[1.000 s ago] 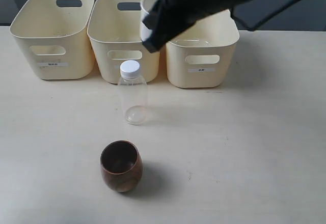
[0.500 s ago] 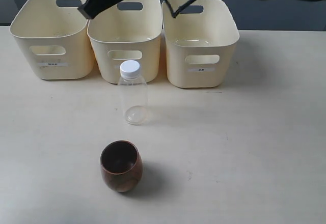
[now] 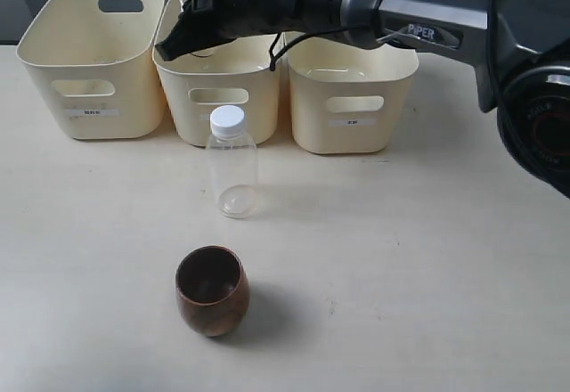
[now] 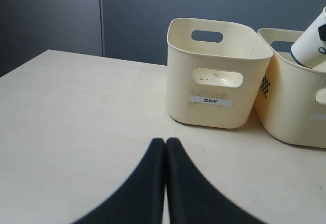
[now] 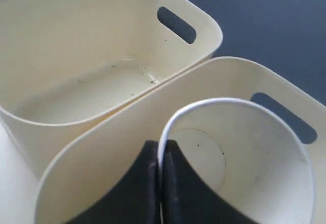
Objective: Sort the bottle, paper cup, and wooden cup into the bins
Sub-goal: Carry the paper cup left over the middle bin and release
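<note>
Arm (image 3: 419, 18) marked "PIPER" swung into view.

Paper cup (image 4: 311, 45) cut by frame edge; left bin's label readable.

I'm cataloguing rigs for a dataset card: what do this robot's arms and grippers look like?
The right arm is a glossy dark grey tube with white "PIPER" lettering, a bulky black joint housing near the frame edge, and thin black cables looping near the wrist. The right gripper and left gripper both have smooth matte black fingers that taper and curve. No sleeves show.
</note>
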